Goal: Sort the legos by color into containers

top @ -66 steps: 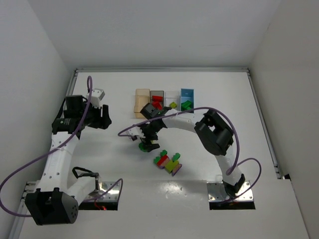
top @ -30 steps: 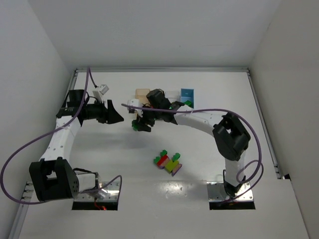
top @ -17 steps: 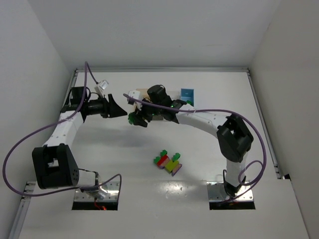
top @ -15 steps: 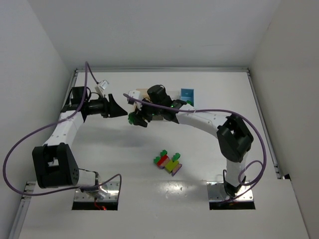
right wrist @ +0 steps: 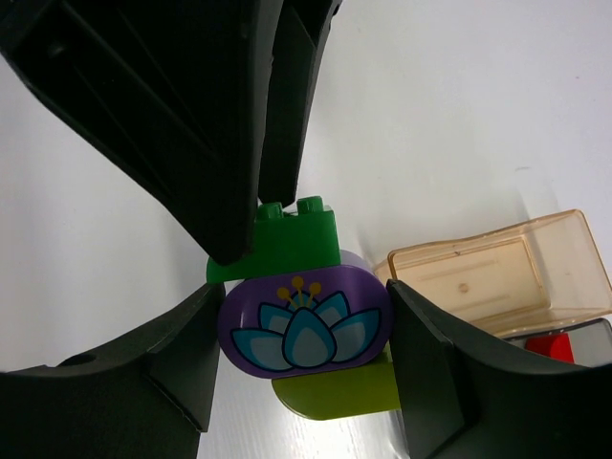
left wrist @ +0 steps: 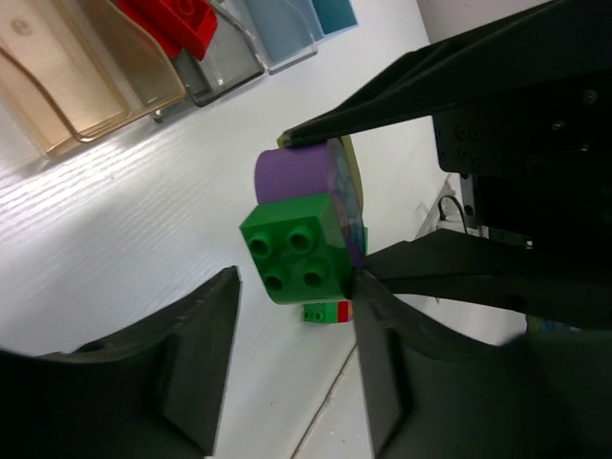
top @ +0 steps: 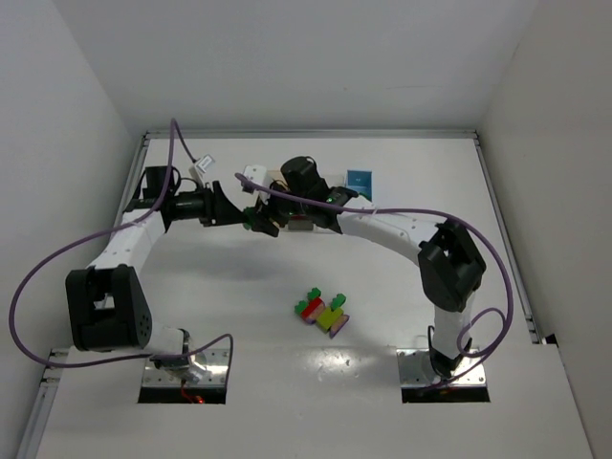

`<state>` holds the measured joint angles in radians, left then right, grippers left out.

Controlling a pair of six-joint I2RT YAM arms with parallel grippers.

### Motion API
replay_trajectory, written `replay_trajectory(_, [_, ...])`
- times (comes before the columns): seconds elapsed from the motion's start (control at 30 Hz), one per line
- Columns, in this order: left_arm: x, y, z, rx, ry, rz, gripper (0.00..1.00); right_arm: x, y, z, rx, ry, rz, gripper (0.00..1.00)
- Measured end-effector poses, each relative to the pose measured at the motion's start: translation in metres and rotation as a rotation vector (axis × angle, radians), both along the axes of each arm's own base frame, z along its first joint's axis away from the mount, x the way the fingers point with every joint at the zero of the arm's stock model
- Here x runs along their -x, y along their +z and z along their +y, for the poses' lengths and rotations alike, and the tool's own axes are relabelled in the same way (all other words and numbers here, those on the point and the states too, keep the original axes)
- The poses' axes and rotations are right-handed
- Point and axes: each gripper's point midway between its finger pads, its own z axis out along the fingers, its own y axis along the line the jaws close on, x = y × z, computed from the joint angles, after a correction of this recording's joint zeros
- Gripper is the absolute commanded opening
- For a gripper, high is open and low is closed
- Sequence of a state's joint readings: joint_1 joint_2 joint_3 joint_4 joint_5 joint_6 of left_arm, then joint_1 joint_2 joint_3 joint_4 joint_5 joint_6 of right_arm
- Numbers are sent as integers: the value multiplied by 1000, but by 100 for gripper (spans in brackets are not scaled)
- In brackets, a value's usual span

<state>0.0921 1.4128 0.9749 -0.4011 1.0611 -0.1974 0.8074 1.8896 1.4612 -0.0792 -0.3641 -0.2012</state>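
Note:
My right gripper is shut on a joined lego cluster held in the air: a purple rounded brick with a flower print, a green brick and a lime brick. My left gripper is open, its fingers either side of the green brick; one finger touches it and the other stands apart. In the top view both grippers meet at the cluster, left of the containers. The tan bin is empty, the grey bin holds red legos, then come the clear bin and the blue bin.
Another multicoloured lego cluster lies on the table in front of the arms' meeting point. The right arm covers most of the bins in the top view. The tan bin lies just right of the held cluster in the right wrist view.
The right gripper has lifted its cluster off the table and carried it back and left. The left gripper has swung right to meet it and now straddles the green brick.

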Motion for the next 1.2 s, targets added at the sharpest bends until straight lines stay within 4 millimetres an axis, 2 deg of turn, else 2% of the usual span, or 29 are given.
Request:
replay_trajectory(0.07, [1, 2, -1, 13, -9, 1, 40, -1, 0, 0, 1, -3, -3, 1])
replay_trajectory(0.1, [1, 2, -2, 16, -11, 1, 37, -1, -1, 0, 5, -3, -3, 1])
replay_trajectory(0.27, [1, 2, -3, 26, -15, 11, 34, -2, -3, 0, 14, -7, -8, 1])
replay_trajectory(0.47, [-1, 2, -4, 37, -23, 5, 16, -3, -4, -1, 17, -14, -11, 1])
replay_trajectory(0.73, [-4, 7, 1, 37, -1, -13, 8, -5, -3, -8, 14, -29, -42, 0])
replay_trajectory(0.83, [-7, 15, 13, 33, 38, -51, 8, 1, -6, -23, 36, -38, -35, 0])
replay_trajectory(1.0, [-13, 26, 35, 20, 112, -99, 8, 0, -10, -53, 61, -83, -24, 0])
replay_trajectory(1.2, [-17, 23, 35, -8, 127, -104, 8, -10, -8, -99, 105, -205, -24, 0])
